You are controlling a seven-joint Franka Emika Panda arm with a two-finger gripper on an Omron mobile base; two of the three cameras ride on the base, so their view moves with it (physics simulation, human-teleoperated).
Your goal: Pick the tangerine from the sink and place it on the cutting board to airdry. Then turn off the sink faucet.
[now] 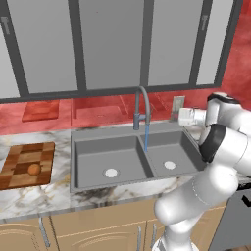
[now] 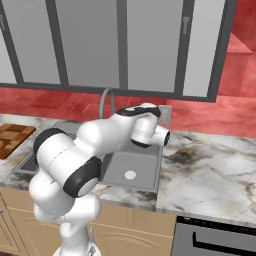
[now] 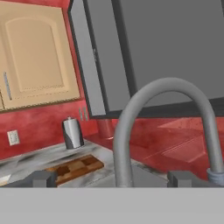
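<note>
While water runs from faucet [image 1: 142, 105] into sink [image 1: 93, 156]: tangerine [image 1: 34, 169] on cutting board [image 1: 27, 164], hand [image 3: 111, 178] spread wide at the spout.

The white arm is rising from the base, bending at a dark elbow joint and reaching forward at about mid-height, with its wrist turned sideways. The gripper [image 3: 112, 178] is pointing level, its two dark fingertips [image 3: 42, 178] standing wide apart in the hand view, with nothing clamped between them
</note>
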